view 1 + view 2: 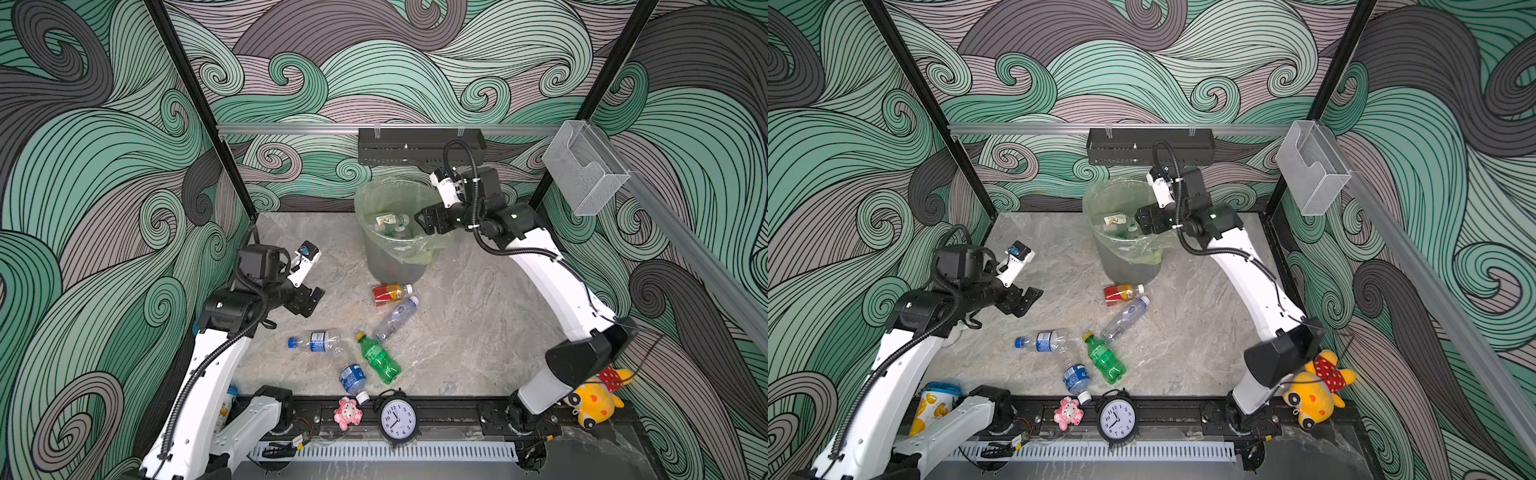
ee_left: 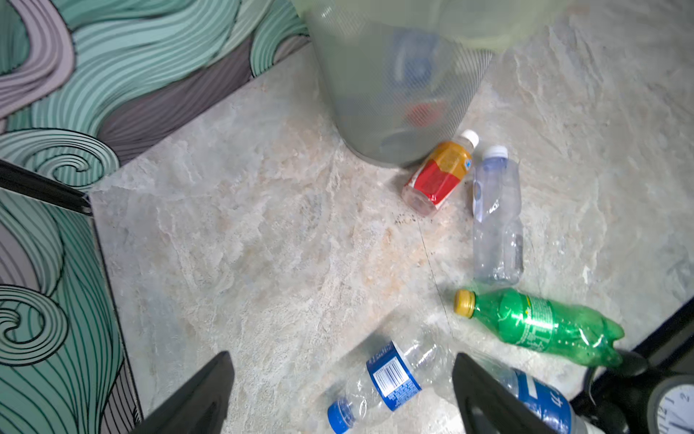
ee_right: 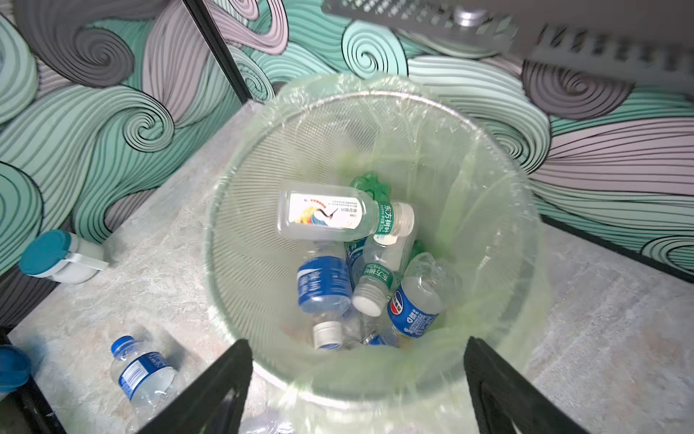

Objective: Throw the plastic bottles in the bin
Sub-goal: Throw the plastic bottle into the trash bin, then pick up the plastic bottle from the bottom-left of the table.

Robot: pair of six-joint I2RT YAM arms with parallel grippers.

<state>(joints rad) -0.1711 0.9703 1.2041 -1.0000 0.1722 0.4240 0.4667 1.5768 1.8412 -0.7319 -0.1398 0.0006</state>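
Lying outside 1 bin (image 1: 395,266) are 5 plastic bottles (image 1: 380,359), with left tool (image 1: 311,301) and right tool (image 1: 422,224) both wide, empty.

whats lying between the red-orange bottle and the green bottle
The clear white-capped bottle lies between the red-orange bottle and the green bottle, as both top views show.

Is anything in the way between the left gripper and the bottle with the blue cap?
Nothing visible does. The open left gripper hangs above the table, and the blue-capped bottle lies near it, uncovered.
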